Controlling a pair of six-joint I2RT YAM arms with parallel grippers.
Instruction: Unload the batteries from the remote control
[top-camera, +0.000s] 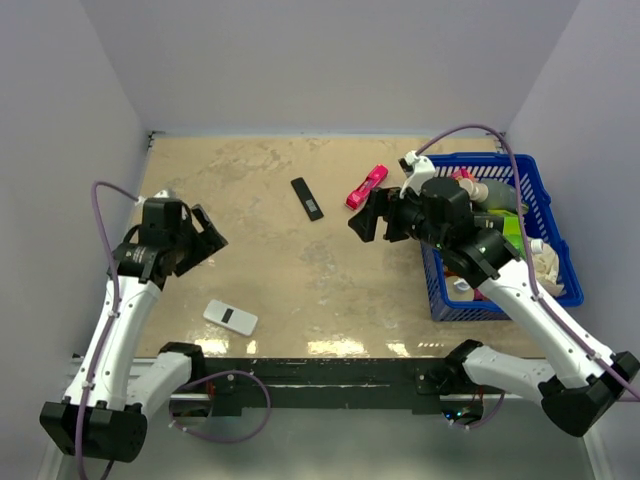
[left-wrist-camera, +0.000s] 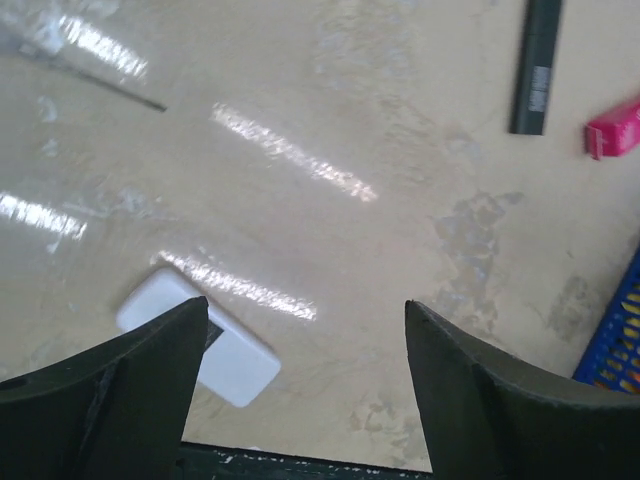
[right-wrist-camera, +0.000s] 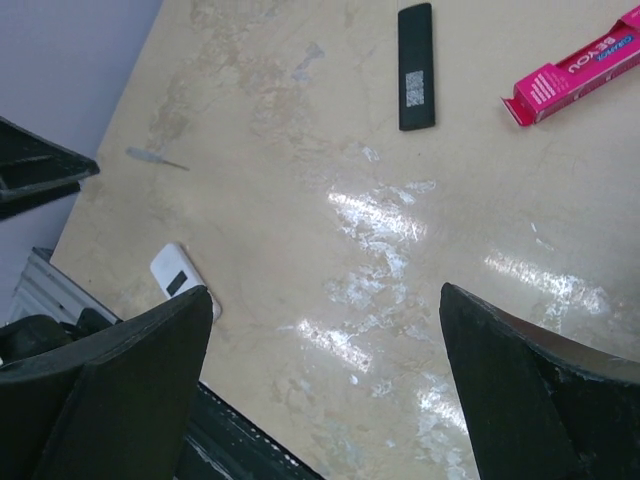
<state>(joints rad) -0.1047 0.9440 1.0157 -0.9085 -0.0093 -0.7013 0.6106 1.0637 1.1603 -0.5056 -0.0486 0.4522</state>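
A slim black remote control (top-camera: 306, 198) lies face down at the table's middle back, also seen in the left wrist view (left-wrist-camera: 537, 65) and the right wrist view (right-wrist-camera: 416, 66). A small white remote (top-camera: 230, 317) with a dark window lies near the front edge; my left finger partly covers it (left-wrist-camera: 235, 355), and it shows again in the right wrist view (right-wrist-camera: 178, 275). No batteries are in view. My left gripper (top-camera: 210, 240) (left-wrist-camera: 305, 303) hangs open above bare table, left of centre. My right gripper (top-camera: 362, 222) (right-wrist-camera: 326, 289) is open and empty, right of the black remote.
A pink box (top-camera: 367, 186) (right-wrist-camera: 575, 75) (left-wrist-camera: 612, 128) lies just right of the black remote. A blue basket (top-camera: 545, 235) holding several assorted items stands at the right edge, under my right arm. The table's dark front rail (top-camera: 320, 368) runs along the near edge.
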